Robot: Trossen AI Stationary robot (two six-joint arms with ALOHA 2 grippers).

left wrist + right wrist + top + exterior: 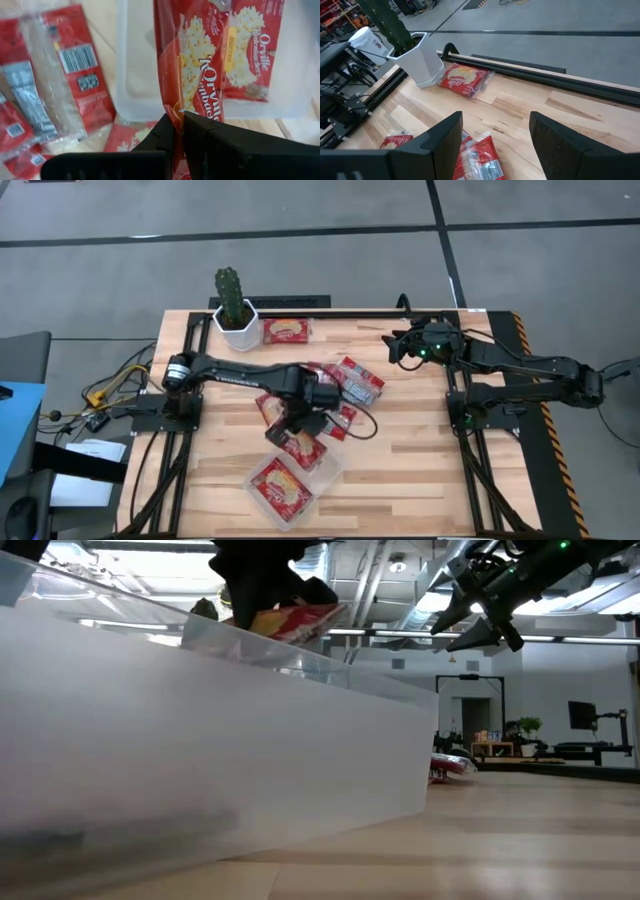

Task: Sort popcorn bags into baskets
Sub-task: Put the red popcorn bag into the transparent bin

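1. Your counter (420, 470) is pale wooden planking framed by black rails, standing on a grey floor crossed by dark lines; the low view looks past it into a workshop with ceiling ducts and shelving.
2. A white pot with a cactus (235, 310) stands at the far edge, with one popcorn bag (285, 331) lying just beside it.
3. The clear tray (330, 472) sits near the front edge and holds a red packet (282, 487) with its tan-yellow popcorn picture up.
4. Your left gripper (179, 125) has its jaws clamped on the edge of a held bag (192, 75), which hangs over the tray's rim.
5. Loose bags (360, 380) cluster at mid-counter, some showing grey-white panels.
6. Your right gripper (495, 130) hovers above the far right, jaws spread and empty.
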